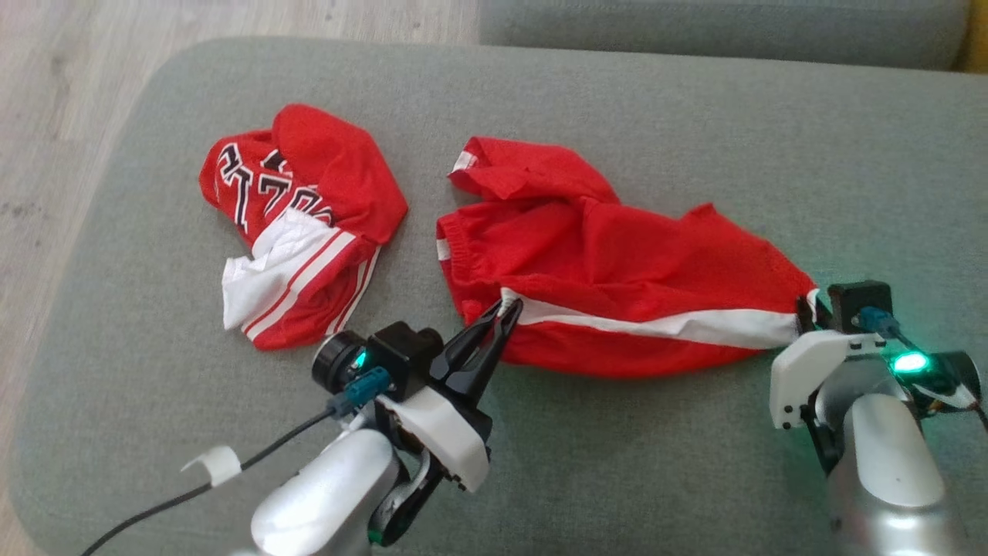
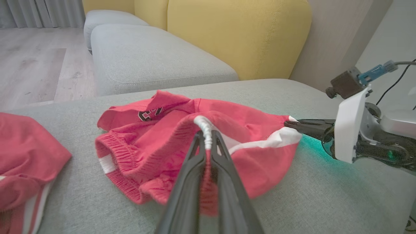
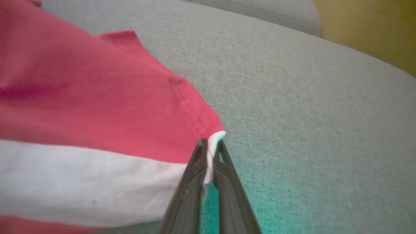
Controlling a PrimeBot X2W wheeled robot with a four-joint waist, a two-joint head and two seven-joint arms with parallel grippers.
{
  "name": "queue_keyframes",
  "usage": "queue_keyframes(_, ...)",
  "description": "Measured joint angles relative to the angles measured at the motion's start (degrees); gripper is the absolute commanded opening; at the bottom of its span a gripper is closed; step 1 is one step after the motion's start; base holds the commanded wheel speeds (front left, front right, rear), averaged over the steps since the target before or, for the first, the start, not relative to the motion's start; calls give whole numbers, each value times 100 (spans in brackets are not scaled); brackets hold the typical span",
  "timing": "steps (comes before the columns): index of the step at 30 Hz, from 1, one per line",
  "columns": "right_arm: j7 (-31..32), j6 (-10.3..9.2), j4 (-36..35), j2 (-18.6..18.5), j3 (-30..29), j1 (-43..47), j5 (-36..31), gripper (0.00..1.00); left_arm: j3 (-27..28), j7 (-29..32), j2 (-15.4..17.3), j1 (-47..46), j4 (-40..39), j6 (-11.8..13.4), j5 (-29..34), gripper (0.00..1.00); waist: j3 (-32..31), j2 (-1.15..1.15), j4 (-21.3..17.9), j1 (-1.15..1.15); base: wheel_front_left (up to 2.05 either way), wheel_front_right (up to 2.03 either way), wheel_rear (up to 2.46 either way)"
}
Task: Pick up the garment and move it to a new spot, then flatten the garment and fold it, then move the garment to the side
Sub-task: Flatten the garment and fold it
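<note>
Red shorts with a white side stripe [image 1: 610, 270] lie stretched across the grey cushion [image 1: 617, 100], also seen in the left wrist view as red shorts [image 2: 162, 146] and in the right wrist view as red shorts [image 3: 81, 107]. My left gripper [image 1: 505, 309] is shut on the waistband at the stripe's left end; the left wrist view shows the left gripper [image 2: 207, 136] pinching the white elastic. My right gripper [image 1: 805, 315] is shut on the leg hem at the stripe's right end, the right gripper [image 3: 211, 148] clamping the white corner. In the left wrist view the right gripper [image 2: 289, 124] holds that same hem.
A second red garment with black lettering and white stripes [image 1: 297, 224] lies crumpled on the cushion's left part. Wooden floor [image 1: 46, 116] lies beyond the left edge. A further grey cushion [image 2: 156, 61] and a yellow backrest [image 2: 237, 35] stand behind.
</note>
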Motion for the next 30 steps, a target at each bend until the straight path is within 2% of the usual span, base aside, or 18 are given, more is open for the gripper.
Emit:
queue_keyframes(5, -114, 0, -146, -5, 285, 76, 671, 0, 97, -5, 153, 1, 4, 49, 0, 0, -237, 0, -121, 0, 0, 0, 0)
queue_keyframes(11, -132, 0, -669, -5, 599, 21, 1380, 0, 167, 137, 374, -203, -16, 38, 2, 0, -519, 0, -290, -1, 0, 0, 0)
queue_keyframes(16, 14, 0, -1379, -10, 978, -344, 1918, 0, 356, 479, 633, -1139, 2, -172, 7, 0, -803, 0, -479, -1, 0, 0, 0)
queue_keyframes(23, 190, 0, -2369, -75, 1235, -1102, 2183, 0, 700, 802, 687, -2471, 320, -419, -57, 0, -1023, 0, -770, -1, 0, 0, 0)
queue_keyframes(30, 154, 0, -3199, -247, 1262, -1324, 2082, 0, 797, 681, 590, -2914, 599, -482, -120, 0, -1209, 0, -853, -1, 0, 0, 0)
